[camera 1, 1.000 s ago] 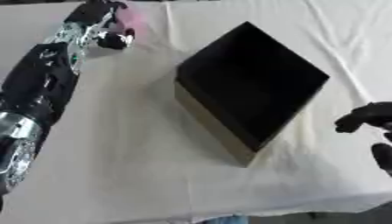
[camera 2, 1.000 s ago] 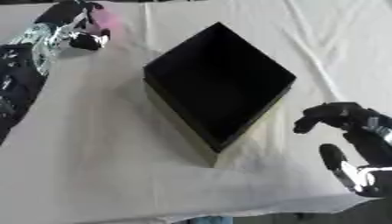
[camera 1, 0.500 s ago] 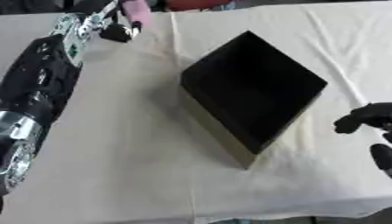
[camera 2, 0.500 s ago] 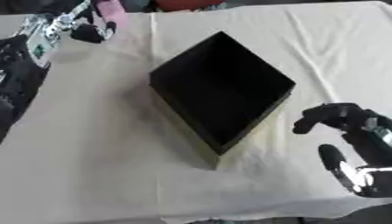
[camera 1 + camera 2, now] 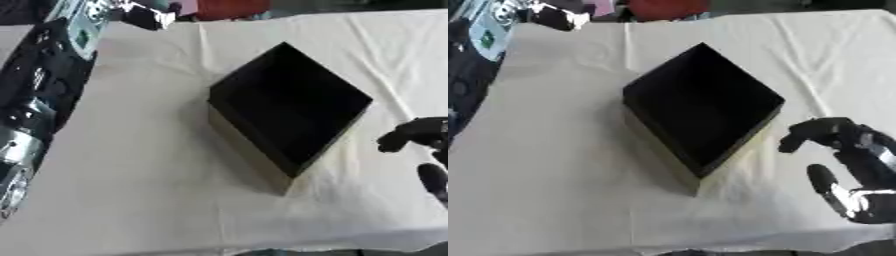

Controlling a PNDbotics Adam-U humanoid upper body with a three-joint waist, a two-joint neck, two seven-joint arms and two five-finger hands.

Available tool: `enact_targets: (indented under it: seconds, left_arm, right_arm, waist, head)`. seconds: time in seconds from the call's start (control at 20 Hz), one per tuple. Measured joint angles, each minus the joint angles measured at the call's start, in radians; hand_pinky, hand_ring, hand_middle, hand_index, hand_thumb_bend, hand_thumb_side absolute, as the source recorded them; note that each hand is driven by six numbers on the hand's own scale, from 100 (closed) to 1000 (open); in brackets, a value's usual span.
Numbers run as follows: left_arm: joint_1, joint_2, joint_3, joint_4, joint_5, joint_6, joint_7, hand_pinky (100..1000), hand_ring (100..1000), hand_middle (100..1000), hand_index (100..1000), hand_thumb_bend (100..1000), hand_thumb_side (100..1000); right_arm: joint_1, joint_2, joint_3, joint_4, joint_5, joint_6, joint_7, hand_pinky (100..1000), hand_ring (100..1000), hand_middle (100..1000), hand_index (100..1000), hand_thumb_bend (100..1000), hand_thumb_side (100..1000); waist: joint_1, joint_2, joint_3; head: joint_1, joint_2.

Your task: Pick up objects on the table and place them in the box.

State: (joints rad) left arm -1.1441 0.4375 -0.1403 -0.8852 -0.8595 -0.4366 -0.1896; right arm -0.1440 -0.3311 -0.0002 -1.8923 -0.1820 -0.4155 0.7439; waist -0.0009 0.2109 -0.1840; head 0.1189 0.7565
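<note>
The robot's right hand (image 5: 852,165) sits nearest, at the lower right corner over the cream tablecloth (image 5: 562,165), its fingers curled and nothing in them. Just to its left, apart from it, stands the open black square box (image 5: 702,114), turned so one corner points toward the near edge and the opposite corner toward the far edge. The box's inside is dark all over, and its outer wall on the near side shows a paler, tan strip.

Wide bare cloth lies left of the box and along the near edge, and more to the far right. The left arm (image 5: 44,85), black with silver joints, runs up the left side of the table to the far left corner. There the left hand (image 5: 144,12) is at the table's far edge, with a small pink object (image 5: 604,7) right at its fingers; I cannot tell whether the fingers close round it. A red shape (image 5: 232,7) shows beyond the far edge.
</note>
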Motion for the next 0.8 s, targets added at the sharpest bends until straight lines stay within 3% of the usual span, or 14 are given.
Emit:
enact_targets:
  seconds: [0.4, 0.8]
  left_arm:
    - [0.011, 0.000, -0.159, -0.191, 0.127, -0.110, -0.065, 652, 512, 451, 579, 100, 239]
    - [0.021, -0.017, -0.286, -0.290, 0.257, -0.146, -0.193, 657, 522, 467, 584, 100, 261]
  right_arm:
    - [0.000, 0.000, 0.000, 0.000, -0.001, 0.001, 0.001, 738, 670, 598, 839, 100, 389]
    - [-0.005, 0.000, 0.001, 0.000, -0.004, 0.002, 0.002, 737, 670, 598, 839, 100, 390]
  waist:
    - [0.005, -0.002, -0.004]
    - [0.007, -0.003, -0.023]
  head:
    - [-0.005, 0.000]
    - [-0.008, -0.001]
